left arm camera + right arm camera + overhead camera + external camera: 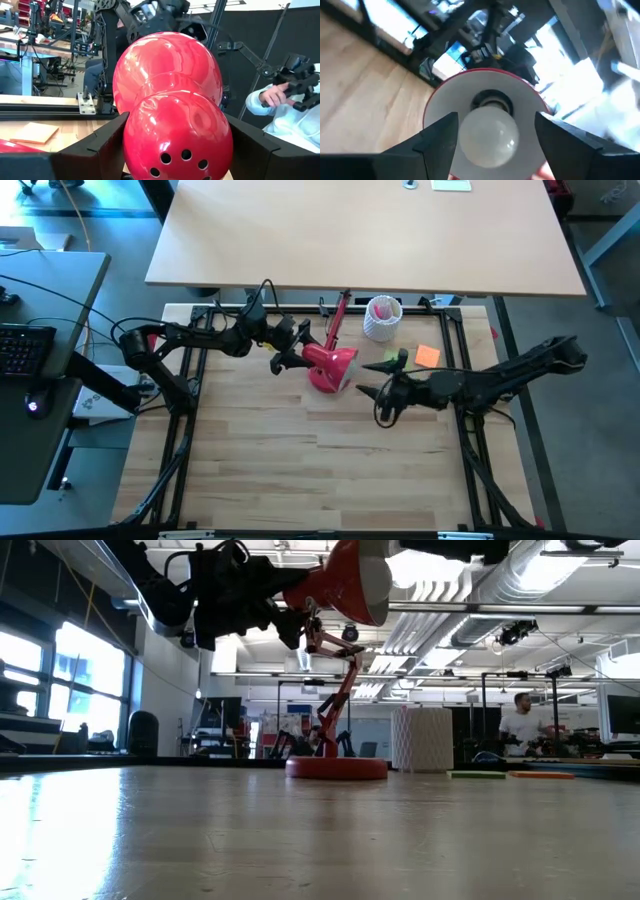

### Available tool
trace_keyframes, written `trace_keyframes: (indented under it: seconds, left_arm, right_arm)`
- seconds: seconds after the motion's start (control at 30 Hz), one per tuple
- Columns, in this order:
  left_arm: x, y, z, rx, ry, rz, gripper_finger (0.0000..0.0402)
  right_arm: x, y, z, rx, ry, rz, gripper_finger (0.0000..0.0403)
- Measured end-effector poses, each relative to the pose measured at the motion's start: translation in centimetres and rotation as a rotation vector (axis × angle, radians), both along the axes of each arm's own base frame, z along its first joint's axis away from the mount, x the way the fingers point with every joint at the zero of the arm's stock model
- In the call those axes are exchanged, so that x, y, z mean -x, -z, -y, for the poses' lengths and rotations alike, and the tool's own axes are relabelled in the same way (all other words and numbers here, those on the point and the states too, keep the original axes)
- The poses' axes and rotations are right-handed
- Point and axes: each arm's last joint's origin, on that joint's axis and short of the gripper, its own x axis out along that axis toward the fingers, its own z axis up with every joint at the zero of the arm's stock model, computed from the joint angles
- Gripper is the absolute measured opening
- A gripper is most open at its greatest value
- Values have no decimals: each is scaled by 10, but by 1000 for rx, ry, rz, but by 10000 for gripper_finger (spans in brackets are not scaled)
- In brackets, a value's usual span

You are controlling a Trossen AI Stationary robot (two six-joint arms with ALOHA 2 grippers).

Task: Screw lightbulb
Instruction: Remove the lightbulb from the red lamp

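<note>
The red desk lamp stands on its round base (pixel 335 768) at the table's far middle. Its shade (pixel 330 366) is tipped sideways, mouth toward the right arm. My left gripper (pixel 298 360) is shut on the shade's rear. The small white lightbulb (pixel 487 134) sits in front of the shade's white inside (pixel 445 100), with its neck at the socket (pixel 492 100). My right gripper (pixel 496 120) is open, one finger on each side of the globe. A gap shows between the globe and one finger (pixel 560 135). My left gripper holds the shade's rounded rear cap (pixel 177 140), the part with the vent holes, pinched between its two fingers (pixel 100 145). The fingers come level from the table's left. The shade is held high above the table, mouth toward the table's right. My right gripper: one finger (pixel 440 135) lies at the globe's edge; whether it touches, I cannot tell.
A white perforated pen cup (pixel 382 318) stands just behind the right gripper. An orange note (pixel 427 356) and a green note (pixel 398 360) lie beside it. Bare wood (pixel 320 460) fills the table's near half. A person (pixel 520 720) stands in the room beyond.
</note>
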Motion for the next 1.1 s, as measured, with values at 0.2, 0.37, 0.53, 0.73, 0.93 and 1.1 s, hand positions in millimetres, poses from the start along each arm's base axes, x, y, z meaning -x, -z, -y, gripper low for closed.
trace_keyframes:
  seconds: [0.2, 0.37, 0.53, 0.73, 0.93, 1.1]
  left_arm:
    - [0, 0, 0, 0, 1, 0, 257]
    - [0, 0, 0, 0, 2, -1, 257]
    - [0, 0, 0, 0, 2, -1, 257]
    - [0, 0, 0, 0, 1, -1, 257]
    - [0, 0, 0, 0, 1, 0, 257]
    - [0, 0, 0, -1, 0, 1, 257]
  right_arm:
    - [11, -4, 4, -378, 50, 88, 260]
    - [11, 3, 10, -576, 62, 75, 288]
    - [9, 7, 21, -827, 77, 99, 327]
    - [3, 10, 35, -1094, 41, 123, 330]
    - [-5, 13, 47, -1190, 32, 156, 328]
    - [-16, 19, 55, -1253, -25, 146, 328]
